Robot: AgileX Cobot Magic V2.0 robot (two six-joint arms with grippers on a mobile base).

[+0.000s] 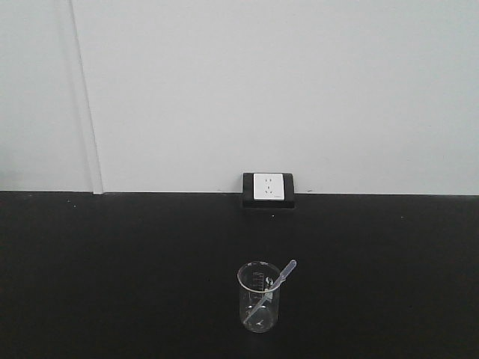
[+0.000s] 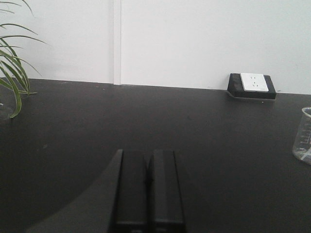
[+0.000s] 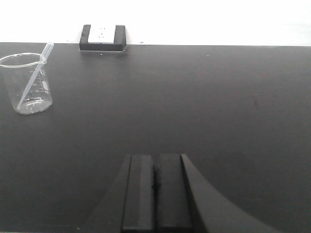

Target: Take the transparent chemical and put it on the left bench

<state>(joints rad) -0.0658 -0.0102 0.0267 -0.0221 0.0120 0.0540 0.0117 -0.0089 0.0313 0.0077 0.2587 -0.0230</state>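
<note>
1. Beaker stands upright mid-table, well apart from both jaws: off to the right of the left jaws, ahead-left of the right jaws.
2. Left jaws pressed together; right jaws likewise.
3. Socket at the wall behind the beaker; plant far left.
4. Beaker is clear and graduated; pipette leans inside, bulb over the rim.

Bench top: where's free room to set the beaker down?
Bare bench from the plant across to the socket and beaker; also bare right of the beaker. Only clutter: beaker with pipette, centre front.
</note>
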